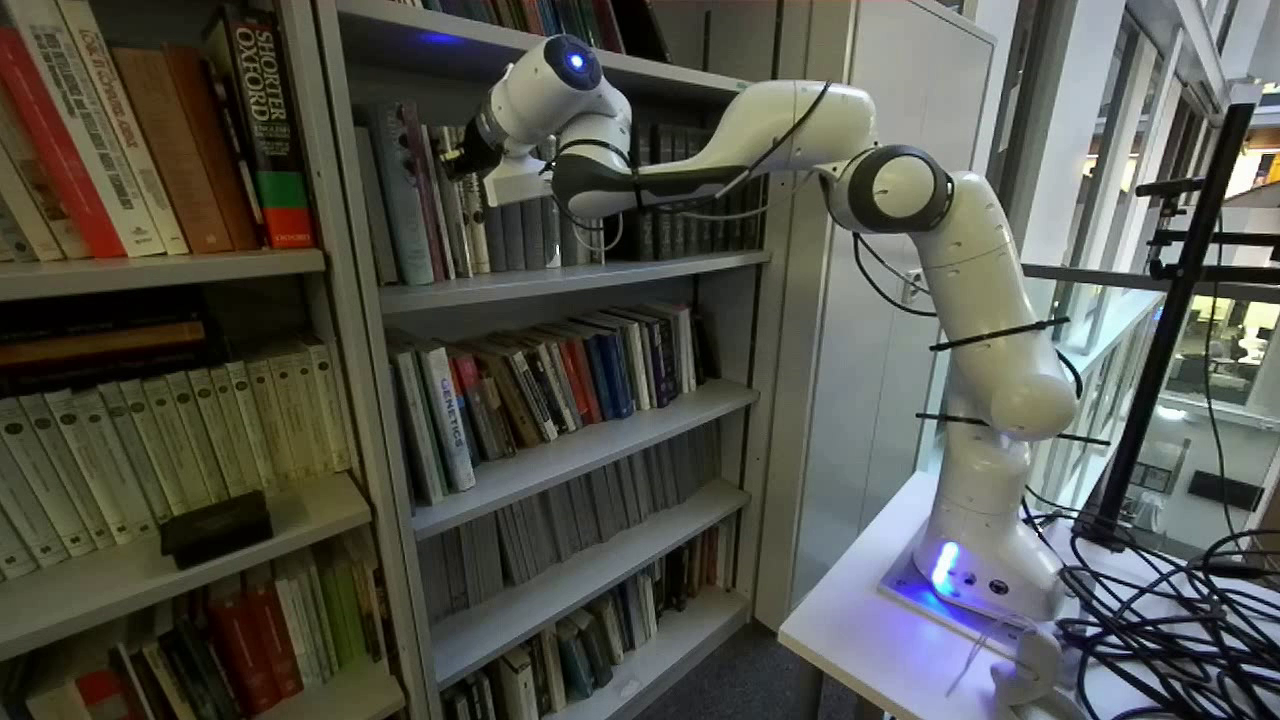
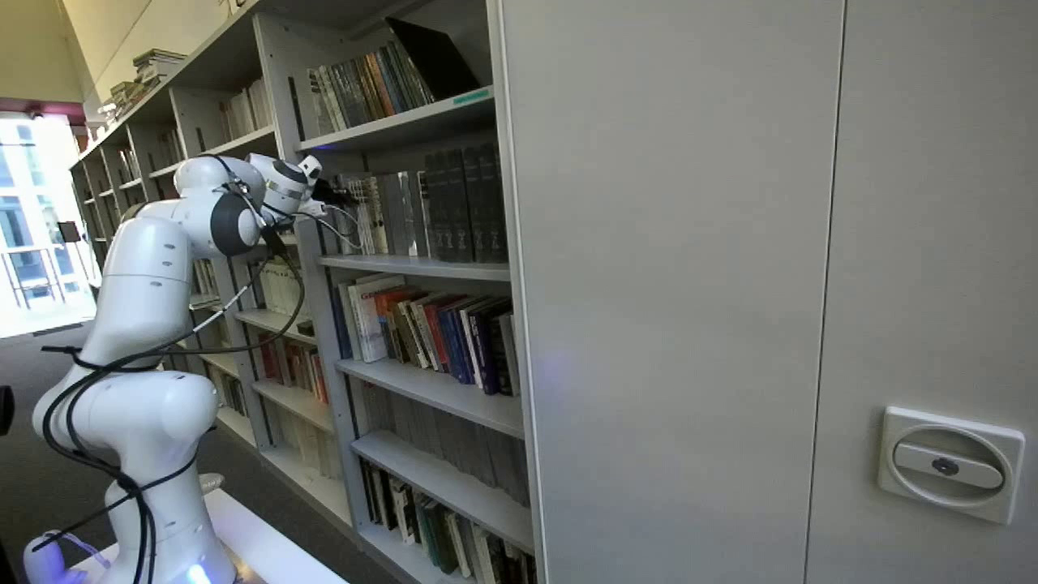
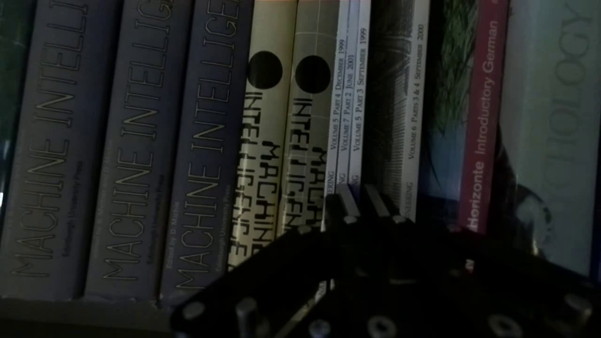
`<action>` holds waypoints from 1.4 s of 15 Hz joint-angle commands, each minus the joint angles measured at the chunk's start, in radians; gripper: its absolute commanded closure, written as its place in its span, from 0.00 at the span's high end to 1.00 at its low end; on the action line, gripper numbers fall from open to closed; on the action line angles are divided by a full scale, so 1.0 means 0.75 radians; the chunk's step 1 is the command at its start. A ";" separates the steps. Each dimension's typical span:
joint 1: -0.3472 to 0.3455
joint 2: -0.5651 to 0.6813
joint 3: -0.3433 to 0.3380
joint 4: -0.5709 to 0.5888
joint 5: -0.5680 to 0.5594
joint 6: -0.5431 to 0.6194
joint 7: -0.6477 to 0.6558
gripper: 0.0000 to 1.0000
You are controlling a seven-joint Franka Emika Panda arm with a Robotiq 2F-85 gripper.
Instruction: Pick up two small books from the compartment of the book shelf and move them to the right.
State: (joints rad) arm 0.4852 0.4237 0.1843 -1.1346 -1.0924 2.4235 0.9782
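The grey book shelf [image 1: 368,400] has a compartment [image 1: 560,283] filled with upright spines. At its left part, near the upper spines, is my gripper [image 1: 450,160], also seen as the gripper [image 2: 349,197] from the opposite angle. In the wrist view the jaws of the gripper [image 3: 362,201] stand almost together, a narrow dark gap between them, a thin volume held in it. They sit in front of thin white-spined volumes [image 3: 350,84] and a dark book beside a white spine [image 3: 418,94]. Which are the two small books I cannot tell. The fingers hide the lower part of these spines.
In the wrist view, yellow books [image 3: 265,117] and dark-blue books [image 3: 141,141] stand to the left; a red spine [image 3: 483,117] and a pale book [image 3: 554,117] to the right. An upper shelf board [image 1: 700,77] overhangs. Leaning colourful books [image 1: 600,365] fill the bay below.
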 commanded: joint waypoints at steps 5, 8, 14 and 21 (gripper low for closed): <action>-0.029 -0.132 -0.019 -0.162 -0.027 0.022 0.047 0.02; -0.031 -0.154 -0.020 -0.188 -0.027 0.023 0.060 0.02; -0.035 -0.198 -0.018 -0.249 -0.022 0.024 0.069 0.02; -0.045 -0.214 -0.010 -0.277 0.000 0.033 0.041 0.47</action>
State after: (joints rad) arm 0.4719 0.3227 0.1832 -1.2685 -1.0910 2.4251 1.0073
